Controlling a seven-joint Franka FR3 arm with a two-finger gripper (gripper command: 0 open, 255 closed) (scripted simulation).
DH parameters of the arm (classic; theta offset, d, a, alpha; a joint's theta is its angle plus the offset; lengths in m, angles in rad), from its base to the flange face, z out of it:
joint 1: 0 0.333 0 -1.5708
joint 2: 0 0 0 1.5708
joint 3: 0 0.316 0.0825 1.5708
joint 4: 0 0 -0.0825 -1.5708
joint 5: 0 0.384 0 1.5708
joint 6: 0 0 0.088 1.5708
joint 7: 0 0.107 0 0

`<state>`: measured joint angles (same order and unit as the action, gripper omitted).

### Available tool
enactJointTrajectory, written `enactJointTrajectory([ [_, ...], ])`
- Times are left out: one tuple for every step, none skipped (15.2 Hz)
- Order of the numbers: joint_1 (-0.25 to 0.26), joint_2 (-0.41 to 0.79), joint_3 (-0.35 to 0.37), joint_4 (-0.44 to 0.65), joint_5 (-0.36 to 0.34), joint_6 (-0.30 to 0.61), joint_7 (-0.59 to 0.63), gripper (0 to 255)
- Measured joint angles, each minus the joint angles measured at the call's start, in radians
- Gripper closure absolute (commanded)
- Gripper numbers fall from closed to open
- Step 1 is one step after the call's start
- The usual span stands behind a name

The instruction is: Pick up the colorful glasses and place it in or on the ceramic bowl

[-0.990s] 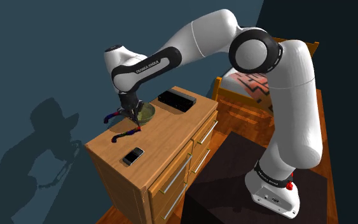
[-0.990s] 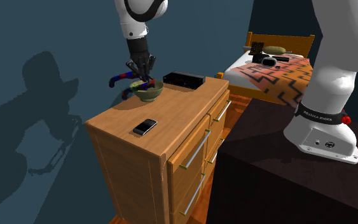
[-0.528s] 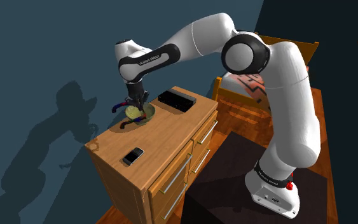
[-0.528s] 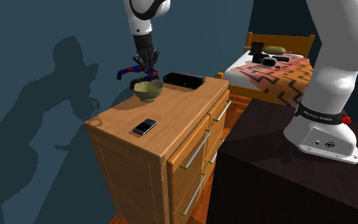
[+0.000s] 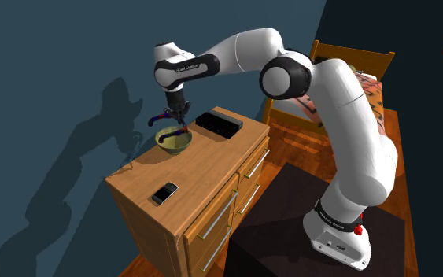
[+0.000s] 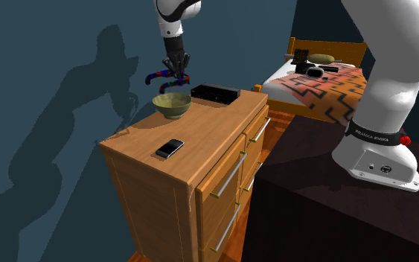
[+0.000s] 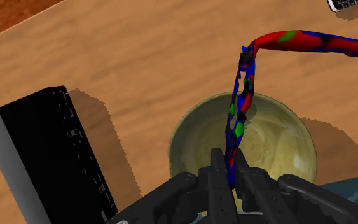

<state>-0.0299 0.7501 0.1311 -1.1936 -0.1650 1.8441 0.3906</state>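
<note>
The glasses point(image 7: 242, 95) are a thin frame patterned in red, blue and green. My gripper point(image 7: 233, 178) is shut on them and holds them in the air above the olive-green bowl point(image 7: 279, 137). In the shoulder view the gripper point(image 5: 177, 116) hangs over the bowl point(image 5: 173, 140), with the glasses point(image 5: 159, 118) sticking out to that view's left. In the second exterior view the glasses point(image 6: 163, 76) hang a little above the bowl point(image 6: 172, 105) under the gripper point(image 6: 175, 71). The bowl stands on a wooden dresser point(image 5: 204, 169) near its far edge.
A flat black box point(image 5: 219, 123) lies beside the bowl on the dresser. A small phone point(image 5: 164, 192) lies near the dresser's front corner. Behind stands a bed point(image 6: 319, 82) with a patterned cover. My stand point(image 5: 290, 228) sits close to the dresser's drawers. A dark wall backs the dresser.
My gripper has risen with the glasses over the bowl. The arm now holds the gripper higher over the dresser.
</note>
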Motion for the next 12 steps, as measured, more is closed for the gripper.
enactJointTrajectory([
  [-0.009, 0.029, -0.004, 0.056, 0.000, -0.025, -0.019, 255],
  [-0.023, 0.059, -0.009, 0.105, 0.000, -0.043, -0.042, 255],
  [-0.031, 0.094, -0.014, 0.171, 0.000, -0.072, -0.061, 255],
  [-0.043, 0.139, -0.019, 0.252, 0.001, -0.106, -0.086, 255],
  [-0.046, 0.169, -0.022, 0.303, 0.000, -0.125, -0.095, 255],
  [-0.047, 0.186, -0.023, 0.326, 0.000, -0.131, -0.101, 255],
  [-0.049, 0.193, -0.024, 0.328, -0.001, -0.126, -0.103, 255],
  [-0.050, 0.202, -0.024, 0.329, -0.001, -0.119, -0.104, 255],
  [-0.053, 0.196, -0.024, 0.306, -0.001, -0.102, -0.104, 255],
  [-0.053, 0.200, -0.024, 0.303, -0.002, -0.095, -0.103, 255],
  [-0.051, 0.214, -0.025, 0.314, -0.002, -0.091, -0.102, 255],
  [-0.053, 0.211, -0.025, 0.294, -0.003, -0.075, -0.101, 255],
])
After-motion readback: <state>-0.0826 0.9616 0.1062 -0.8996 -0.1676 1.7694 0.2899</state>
